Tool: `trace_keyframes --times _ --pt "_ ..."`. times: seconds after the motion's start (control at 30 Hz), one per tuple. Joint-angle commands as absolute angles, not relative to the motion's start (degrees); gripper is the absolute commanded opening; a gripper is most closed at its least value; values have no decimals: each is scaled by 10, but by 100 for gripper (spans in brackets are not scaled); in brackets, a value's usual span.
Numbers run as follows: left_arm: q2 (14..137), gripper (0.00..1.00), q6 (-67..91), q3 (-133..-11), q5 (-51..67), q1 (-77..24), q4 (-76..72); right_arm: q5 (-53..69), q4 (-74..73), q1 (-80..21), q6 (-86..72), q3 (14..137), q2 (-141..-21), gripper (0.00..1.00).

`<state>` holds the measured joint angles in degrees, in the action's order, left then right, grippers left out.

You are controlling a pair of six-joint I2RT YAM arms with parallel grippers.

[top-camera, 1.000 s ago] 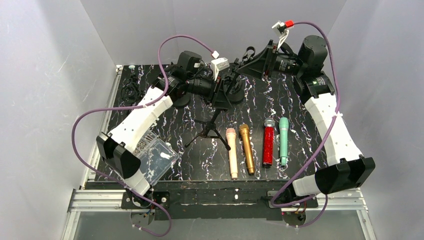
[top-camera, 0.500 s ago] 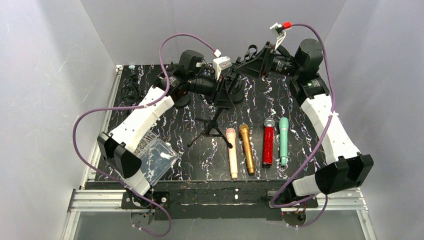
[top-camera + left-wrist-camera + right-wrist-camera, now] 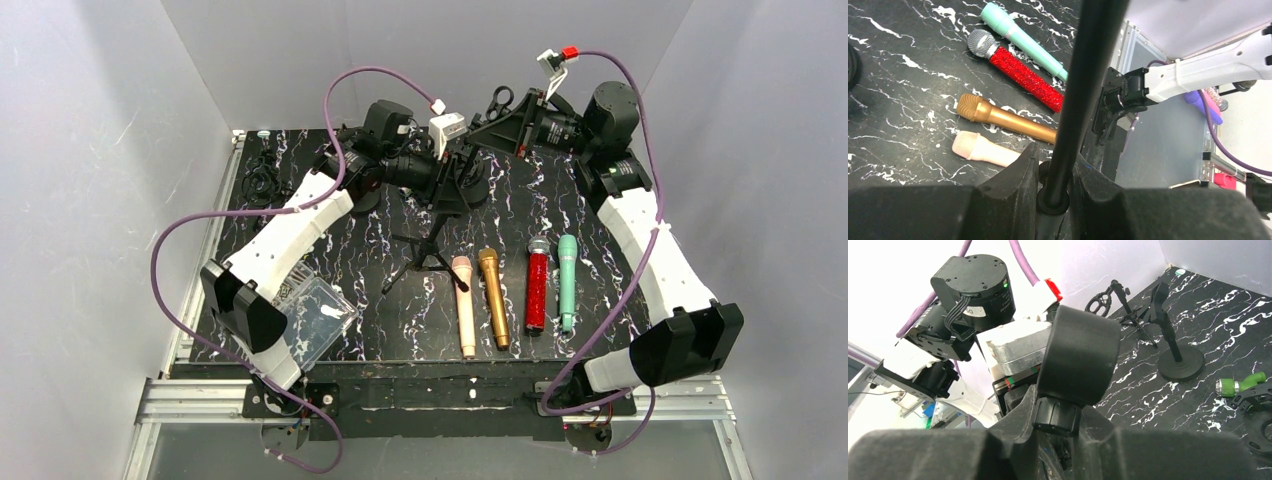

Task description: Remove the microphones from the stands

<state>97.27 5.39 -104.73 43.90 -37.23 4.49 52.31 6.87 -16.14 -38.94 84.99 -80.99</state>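
Table (image 3: 395, 325): black marbled top, white walls on 3 sides; carries the clear box and handhelds listed below.
Left arm (image 3: 290, 225): runs from near-left base to back-centre. Judged role = anchor, so the stand can't lift or tip while the other arm pulls.
Right arm (image 3: 655, 250): goes up the right side, wrist turned inward to back-centre, close to the left wrist. Judged role = puller.
Stand (image 3: 428, 255): black tripod, legs splayed in the air above the table, at the left end of the row of handhelds; pole (image 3: 1083, 100) runs up into the left grip. Exact tilt can't be told from above.
Clear box (image 3: 315, 318): near-left corner, partly under the left arm; no part in this step.
Microphone (image 3: 1080, 357): black, fat cylinder w/ a narrower ribbed collar; at the stand's top, back-centre, above the table. Clip/seat hidden, so not judged free yet.
Handhelds x4: teal (image 3: 567, 280), red (image 3: 537, 290), gold (image 3: 494, 300), pink (image 3: 464, 308); lying side by side, heads toward the far wall, near-centre. Well apart from both grippers, prob. parked out of the way.
Left gripper (image 3: 1055, 175): clamped on the stand pole, one finger each side, both touching; no gap seen.
Right gripper (image 3: 1055, 415): clamped on the microphone's collar, fat body sticking out past the fingertips. Low hold judged to suit a straight pull along its axis.
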Motion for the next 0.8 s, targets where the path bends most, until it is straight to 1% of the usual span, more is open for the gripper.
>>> trace_keyframes --times 0.0,0.1,0.17,0.23,0.3,0.33,0.37,0.47,0.6,0.77 --pt "971 5 65 -1079 459 -379 55 495 28 -163 -321 873 -792 1" --pt "977 29 74 -1084 463 -379 48 474 -33 -163 -281 891 -777 1" --pt "983 39 83 -1088 466 -379 40 471 -46 -163 -277 892 -764 1" --pt "989 54 96 -1092 466 -379 30 462 -62 -163 -275 895 -753 1" --pt "992 75 106 -1096 471 -378 18 444 -96 -163 -253 911 -742 1" --pt "992 95 105 -1097 476 -379 14 431 -123 -163 -235 928 -737 1" --pt "994 98 98 -1101 478 -378 19 416 -143 -162 -212 950 -733 1" --pt "989 98 58 -1104 475 -376 56 329 -214 -148 -107 1002 -729 1" --pt "969 98 39 -1101 464 -361 85 214 -268 -126 -2 1044 -735 1" --pt "959 98 28 -1099 464 -352 103 165 -290 -100 52 1074 -751 1"
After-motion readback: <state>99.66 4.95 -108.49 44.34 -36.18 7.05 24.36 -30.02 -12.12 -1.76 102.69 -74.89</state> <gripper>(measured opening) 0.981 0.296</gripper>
